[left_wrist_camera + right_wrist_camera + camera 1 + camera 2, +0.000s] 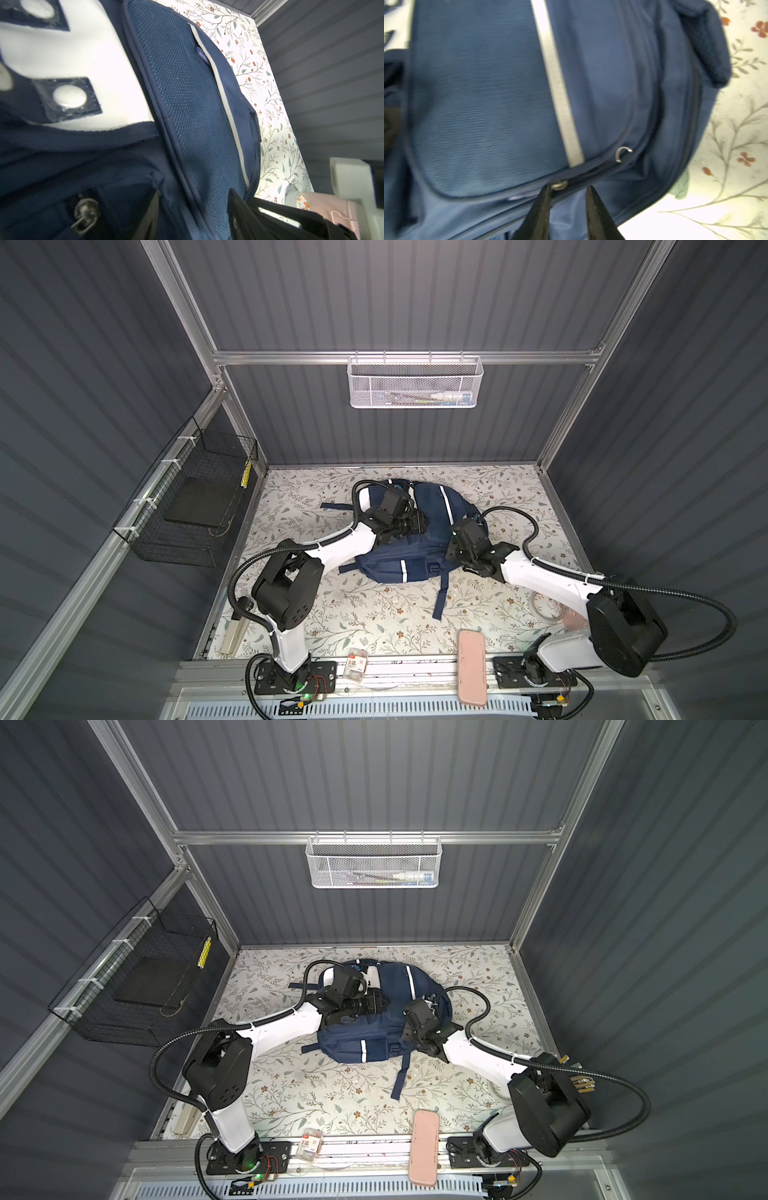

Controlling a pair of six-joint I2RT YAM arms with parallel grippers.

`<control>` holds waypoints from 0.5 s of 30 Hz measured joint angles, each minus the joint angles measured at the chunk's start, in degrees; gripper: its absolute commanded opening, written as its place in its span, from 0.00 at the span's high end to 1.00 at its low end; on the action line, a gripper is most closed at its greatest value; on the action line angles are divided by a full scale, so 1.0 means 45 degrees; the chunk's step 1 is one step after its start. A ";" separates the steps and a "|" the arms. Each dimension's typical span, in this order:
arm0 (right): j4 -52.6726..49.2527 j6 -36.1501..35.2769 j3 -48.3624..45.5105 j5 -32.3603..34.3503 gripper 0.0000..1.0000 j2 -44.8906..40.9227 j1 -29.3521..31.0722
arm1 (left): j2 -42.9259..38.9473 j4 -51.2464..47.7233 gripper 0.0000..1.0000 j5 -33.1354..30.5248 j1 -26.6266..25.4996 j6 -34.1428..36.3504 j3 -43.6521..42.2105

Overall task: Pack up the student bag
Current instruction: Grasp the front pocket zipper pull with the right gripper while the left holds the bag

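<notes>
Judging from the right wrist view, we have the right gripper (568, 188) at a zip on the student bag (415, 560), which lies mid-way on the floral tabletop (374, 614). Its 2 fingers stand partly apart and hold nothing, and the metal zipper pull (559, 185) sits just beside 1 tip. Closing from here could pinch fabric and miss the pull. The left gripper (417, 522) is over the bag's far half. We cannot tell its opening or grip. If it holds nothing, a tug may drag the soft bag.
</notes>
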 measured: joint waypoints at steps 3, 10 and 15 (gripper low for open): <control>0.0141 -0.0078 -0.0165 -0.0170 0.56 -0.0141 -0.0112 | -0.0005 0.0000 0.46 0.0010 0.0000 0.0000 0.0000; 0.0398 0.0117 -0.0131 -0.0330 0.48 0.0044 0.0024 | 0.0000 -0.0019 0.44 -0.0204 -0.0097 0.0005 0.0005; 0.0680 0.0350 -0.0126 -0.0165 0.48 0.0384 0.0185 | 0.0335 -0.0301 0.51 -0.0491 -0.0194 0.0083 0.0374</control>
